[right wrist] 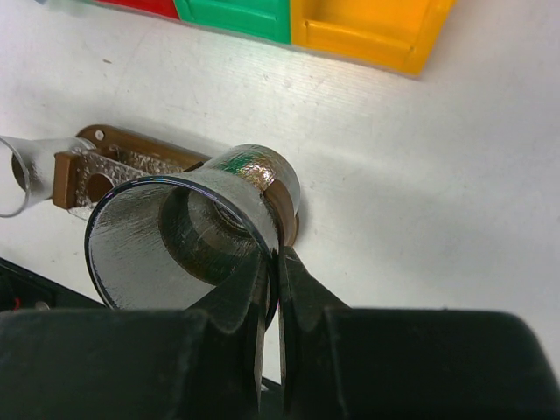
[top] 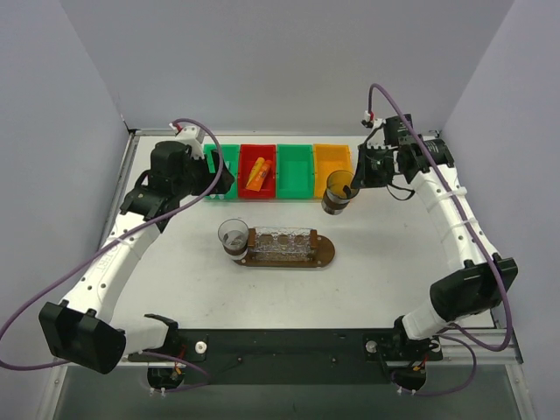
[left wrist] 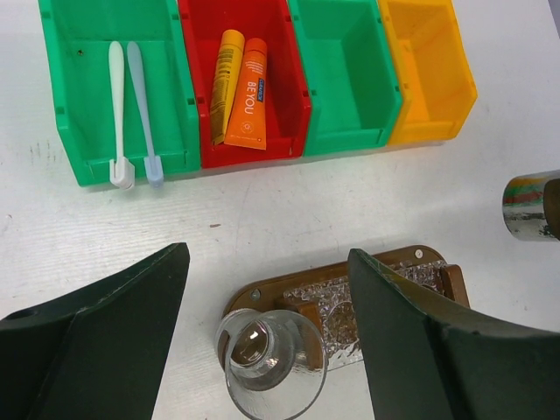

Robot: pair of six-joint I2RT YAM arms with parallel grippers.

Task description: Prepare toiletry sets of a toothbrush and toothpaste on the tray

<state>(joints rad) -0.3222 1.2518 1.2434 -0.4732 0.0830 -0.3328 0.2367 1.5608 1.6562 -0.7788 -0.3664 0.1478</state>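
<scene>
A white and a pale blue toothbrush lie side by side in the left green bin [left wrist: 79, 149]. The yellow and orange toothpaste tubes [left wrist: 248, 94] [top: 256, 175] lie together in the red bin [left wrist: 284, 114]. The brown oval tray [top: 325, 252] [left wrist: 262, 293] carries a clear patterned holder [top: 282, 245] and a clear glass cup [left wrist: 267, 359] at its left end. My left gripper [left wrist: 267, 262] [top: 219, 179] hangs open above that cup, holding nothing. My right gripper [right wrist: 273, 262] [top: 354, 184] is shut on the rim of a dark glass cup [right wrist: 175, 236] [top: 338, 192], tilted, right of the tray's far side.
Four bins stand in a row at the back: green, red, a second green bin [top: 294, 171] and a yellow bin [top: 332, 162] [right wrist: 367, 26]. The last two hold nothing. A black bar [top: 289, 341] runs along the near edge between the arm bases.
</scene>
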